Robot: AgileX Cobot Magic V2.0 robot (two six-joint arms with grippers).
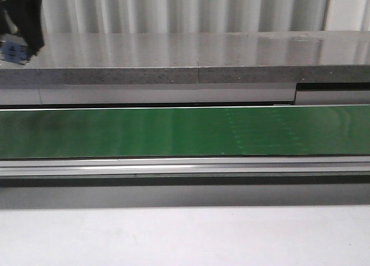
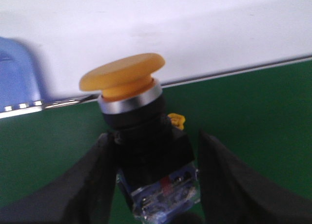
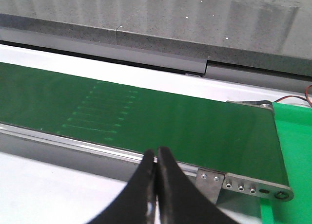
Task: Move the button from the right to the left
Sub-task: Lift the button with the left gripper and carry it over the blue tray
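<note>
The left gripper grasps the button between its jaws, yellow cap outward, above the green belt. The right gripper is clenched on nothing. Pickup looks done; release on the left remains.

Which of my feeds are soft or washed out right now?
Left wrist view: button cap slightly soft, white background overexposed, blue object at the edge blurred. Front view: glare streaks on the grey ledge and green belt. Right wrist view: fairly sharp, closed right gripper slightly soft.
</note>
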